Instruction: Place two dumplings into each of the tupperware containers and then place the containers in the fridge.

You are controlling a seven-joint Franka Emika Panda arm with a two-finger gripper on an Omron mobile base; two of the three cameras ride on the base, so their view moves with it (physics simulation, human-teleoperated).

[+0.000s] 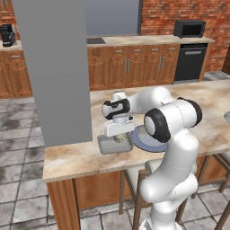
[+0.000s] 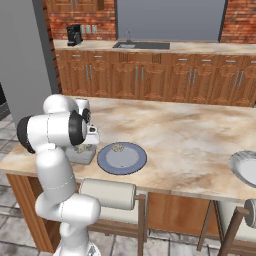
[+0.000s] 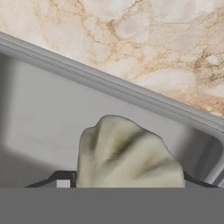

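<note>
A grey tupperware container (image 1: pixel 107 146) (image 2: pixel 84 156) sits near the counter's left front edge, its rim (image 3: pixel 131 94) crossing the hand view. My gripper (image 1: pixel 119 135) (image 3: pixel 127 182) points down into it, shut on a beige creased dumpling (image 3: pixel 127 153) that fills the gap between the two finger tips, low over the tub's floor. That dumpling (image 1: pixel 120 139) peeks out under the hand in the left base view. Another dumpling (image 2: pixel 118 147) (image 1: pixel 143 130) lies on the round blue-grey plate (image 2: pixel 122 160) (image 1: pixel 144 144) just right of the tub. The tall grey fridge (image 1: pixel 54 67) (image 2: pixel 20 60) stands at the left.
A white plate (image 2: pixel 244 169) lies at the counter's right end. Stools (image 2: pixel 107 194) stand under the front edge. Wooden cabinets, a black dishwasher (image 1: pixel 191 60) and a microwave (image 1: pixel 189 28) line the back wall. The marble counter (image 2: pixel 190 135) stretches bare between the plates.
</note>
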